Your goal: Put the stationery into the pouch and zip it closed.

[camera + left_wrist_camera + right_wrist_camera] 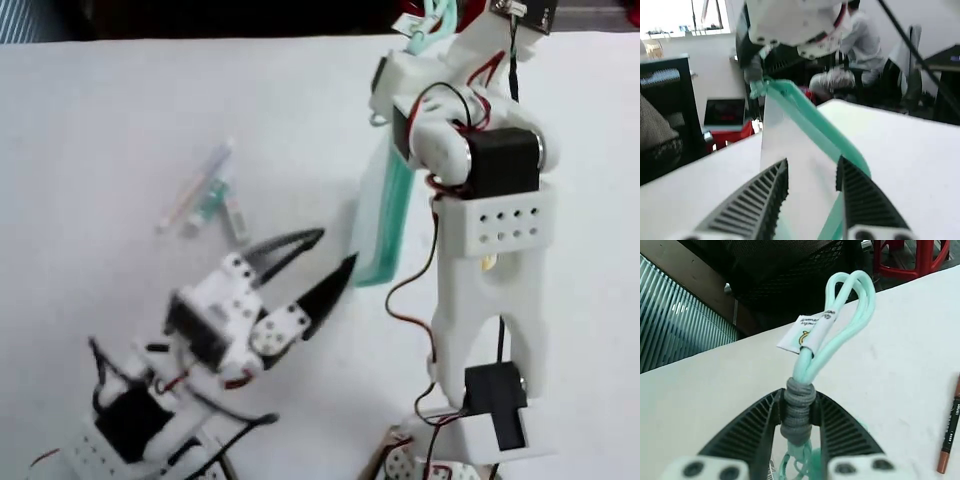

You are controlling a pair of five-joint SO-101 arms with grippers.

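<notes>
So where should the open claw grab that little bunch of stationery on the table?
Probably mid-length, coming straight down from above. The stationery lies flat in a small slanted bunch of long, thin pieces, so the left claw would likely close best across the narrow width rather than end-on.

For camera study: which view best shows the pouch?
High view: the pouch shows nearly full length. Left wrist view gives its clear side and green edge; right wrist view, its cord in the right gripper.
</notes>
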